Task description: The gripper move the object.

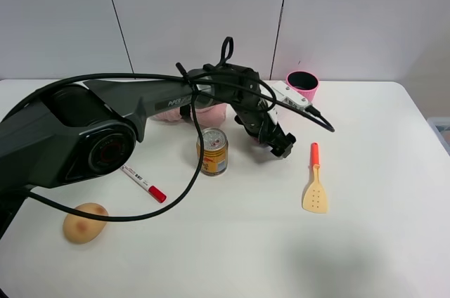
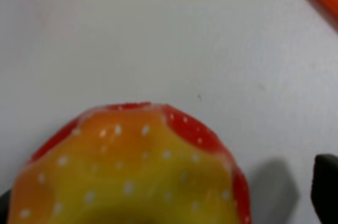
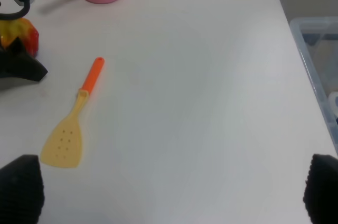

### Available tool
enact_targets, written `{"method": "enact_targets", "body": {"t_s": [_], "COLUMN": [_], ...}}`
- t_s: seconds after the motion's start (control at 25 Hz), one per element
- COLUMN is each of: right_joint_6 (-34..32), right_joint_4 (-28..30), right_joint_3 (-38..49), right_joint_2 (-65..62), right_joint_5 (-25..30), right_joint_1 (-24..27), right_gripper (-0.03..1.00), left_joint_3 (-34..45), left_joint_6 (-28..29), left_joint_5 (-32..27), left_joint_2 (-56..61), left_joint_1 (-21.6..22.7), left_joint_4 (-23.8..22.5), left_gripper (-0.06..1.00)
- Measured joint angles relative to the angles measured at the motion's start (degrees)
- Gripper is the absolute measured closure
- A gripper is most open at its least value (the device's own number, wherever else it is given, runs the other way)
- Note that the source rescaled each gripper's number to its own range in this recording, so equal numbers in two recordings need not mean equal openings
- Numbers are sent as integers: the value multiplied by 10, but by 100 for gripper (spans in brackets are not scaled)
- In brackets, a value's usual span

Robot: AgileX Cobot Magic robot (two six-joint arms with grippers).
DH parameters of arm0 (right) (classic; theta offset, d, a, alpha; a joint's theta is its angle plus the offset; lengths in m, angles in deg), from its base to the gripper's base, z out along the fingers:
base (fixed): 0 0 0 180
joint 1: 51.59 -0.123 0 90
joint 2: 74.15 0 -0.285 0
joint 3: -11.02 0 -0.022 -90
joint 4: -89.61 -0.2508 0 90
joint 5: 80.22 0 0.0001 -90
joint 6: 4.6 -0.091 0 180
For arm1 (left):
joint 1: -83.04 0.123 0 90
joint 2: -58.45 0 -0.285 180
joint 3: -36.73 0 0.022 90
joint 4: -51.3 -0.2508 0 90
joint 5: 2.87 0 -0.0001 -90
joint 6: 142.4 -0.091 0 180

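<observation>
The object, a red bumpy toy fruit (image 2: 137,171) with a yellow top, fills the lower part of the left wrist view. It also shows in the right wrist view (image 3: 18,31), on the table under the left gripper. In the exterior view the arm hides it. My left gripper (image 1: 275,136) reaches across the middle of the table and straddles the fruit. One black finger (image 2: 326,182) stands apart from the fruit's side, so the jaws look open. My right gripper (image 3: 169,197) is open and empty, above bare table.
A yellow can (image 1: 212,151) stands just left of the left gripper. A spatula (image 1: 315,184) with an orange handle lies to its right. A pink cup (image 1: 302,84) is behind. A red-capped marker (image 1: 144,183) and a tan potato (image 1: 85,222) lie front left. A clear bin (image 3: 317,49) stands off the right edge.
</observation>
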Motion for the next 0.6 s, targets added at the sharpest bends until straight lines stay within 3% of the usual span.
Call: {"method": "enact_targets", "body": {"t_s": [0.32,0.6], "right_joint_6": [0,0], "right_joint_4": [0,0], "right_joint_3": [0,0], "right_joint_2": [0,0], "right_joint_5": [0,0], "right_joint_1": [0,0], "right_gripper": [-3,-3], "left_joint_3": [0,0], "left_joint_6": [0,1], "left_joint_5": [-39,-95], "left_joint_2": [38,184], "left_joint_1": [-4,-24], "left_joint_4": [-8,-94], "left_gripper": [-3,-3]}}
